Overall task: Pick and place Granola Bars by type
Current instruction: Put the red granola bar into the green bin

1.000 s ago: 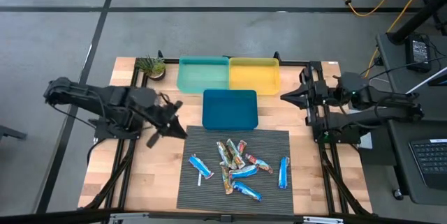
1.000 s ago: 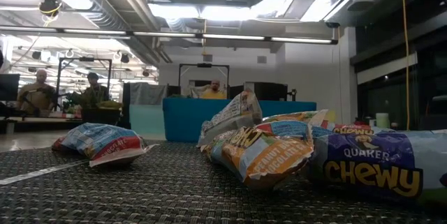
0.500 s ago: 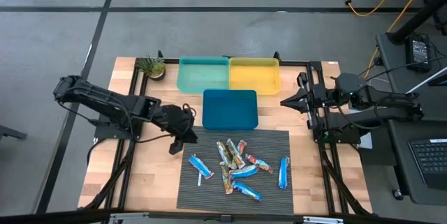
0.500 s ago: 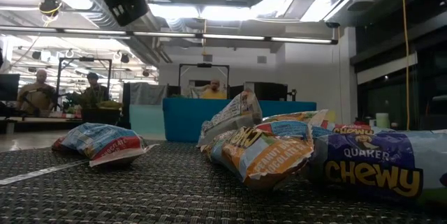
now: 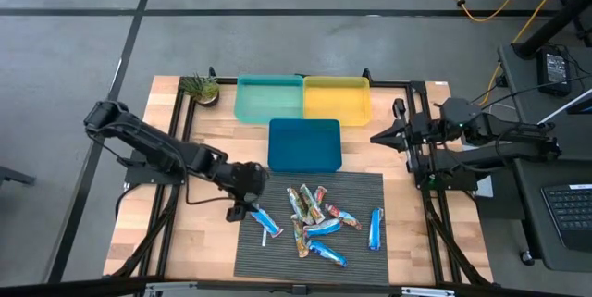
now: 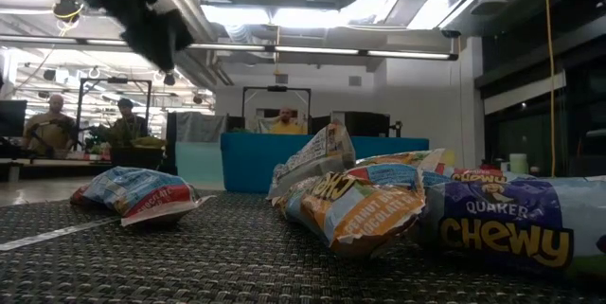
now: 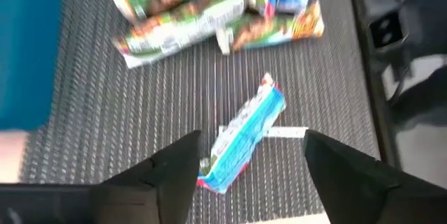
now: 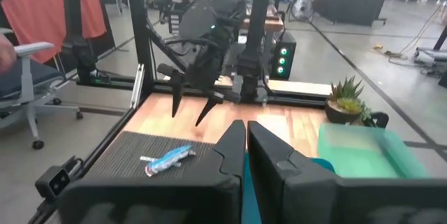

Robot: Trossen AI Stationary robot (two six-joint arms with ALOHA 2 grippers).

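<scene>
Several granola bars lie on a dark ribbed mat: a heap of multicoloured and blue ones, one blue bar at the right, and one blue bar apart at the left beside a thin white stick. My left gripper hovers open over the mat's left edge. In its wrist view its fingers stand on either side of that blue bar, above it and not touching. My right gripper waits shut at the table's right side.
A blue tray sits just beyond the mat. A green tray and a yellow tray stand side by side at the far edge, with a small potted plant to their left. People sit in the room beyond the table.
My left gripper has travelled toward the table's right and near edges, from the bare wood left of the blue tray to the mat's left edge, and has come down over the lone blue bar. The bars have stayed where they were.
</scene>
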